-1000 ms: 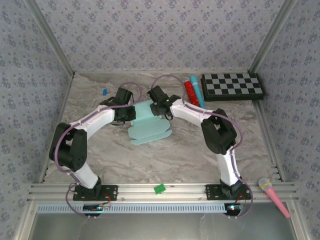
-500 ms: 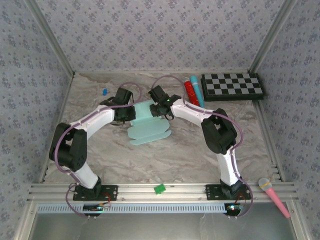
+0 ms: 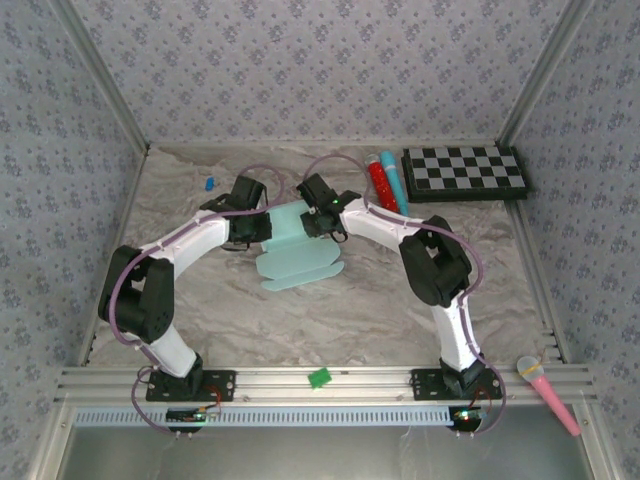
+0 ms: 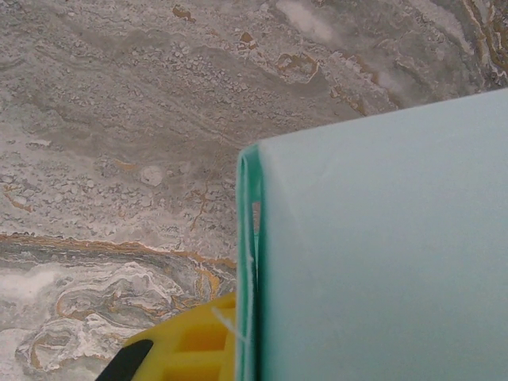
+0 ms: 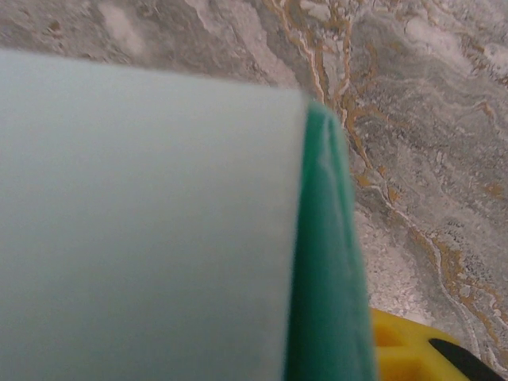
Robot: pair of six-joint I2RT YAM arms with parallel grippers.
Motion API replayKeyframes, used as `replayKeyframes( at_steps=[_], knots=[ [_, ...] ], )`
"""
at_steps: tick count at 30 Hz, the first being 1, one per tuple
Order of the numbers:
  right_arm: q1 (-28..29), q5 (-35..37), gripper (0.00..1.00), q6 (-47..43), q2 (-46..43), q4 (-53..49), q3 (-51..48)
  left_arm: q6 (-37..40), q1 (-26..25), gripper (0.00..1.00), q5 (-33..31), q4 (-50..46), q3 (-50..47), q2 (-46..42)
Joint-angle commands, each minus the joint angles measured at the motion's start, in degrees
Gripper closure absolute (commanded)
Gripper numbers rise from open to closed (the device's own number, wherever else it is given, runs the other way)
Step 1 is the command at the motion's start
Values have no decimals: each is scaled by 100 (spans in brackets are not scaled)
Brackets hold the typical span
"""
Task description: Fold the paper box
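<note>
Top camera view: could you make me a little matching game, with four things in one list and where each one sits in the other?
Things:
1. paper box
2. checkerboard
3. pink microphone
4. small green piece

Places:
A. middle of the near metal rail
B. far right corner of the table
C. middle of the table
D. right end of the near metal rail

Pairs: 1-C, 2-B, 3-D, 4-A
</note>
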Motion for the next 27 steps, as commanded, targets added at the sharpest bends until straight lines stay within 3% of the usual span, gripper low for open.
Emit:
replayKeyframes(
  at_steps=[1, 12, 27],
  knots=[
    [-46, 337, 64, -132, 220, -490, 112, -29, 9, 100, -7, 6, 183, 16],
    [-29, 1131, 77, 244, 253, -558, 159, -24, 5, 100, 15, 6, 170, 16],
    [85, 2694, 91, 1570, 977, -1826, 875, -44, 4, 100, 62, 28, 157, 47]
  ],
)
